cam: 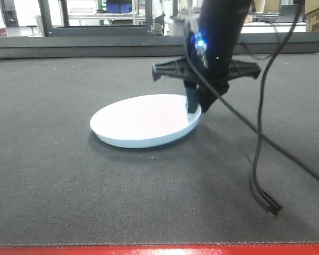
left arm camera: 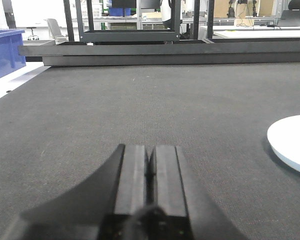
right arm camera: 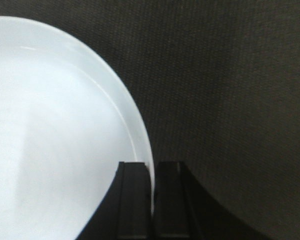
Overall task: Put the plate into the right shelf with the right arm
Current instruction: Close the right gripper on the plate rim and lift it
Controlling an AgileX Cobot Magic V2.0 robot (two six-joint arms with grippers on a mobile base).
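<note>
The white plate (cam: 143,119) lies on the dark mat, its right side slightly raised. My right gripper (cam: 194,106) comes down from above and is shut on the plate's right rim. In the right wrist view the plate (right arm camera: 55,130) fills the left half and its rim runs between the two black fingers (right arm camera: 135,200) of the right gripper (right arm camera: 151,172). My left gripper (left arm camera: 150,155) hovers well above the mat, shut with nothing in it, and the plate's edge (left arm camera: 292,142) shows off to its right. The right shelf is out of view.
A loose black cable (cam: 260,159) hangs from the right arm and ends on the mat. A blue bin (left arm camera: 5,52) stands at the far left. Dark metal frames (left arm camera: 125,37) and benches line the back edge. A red table edge (cam: 159,249) runs along the front.
</note>
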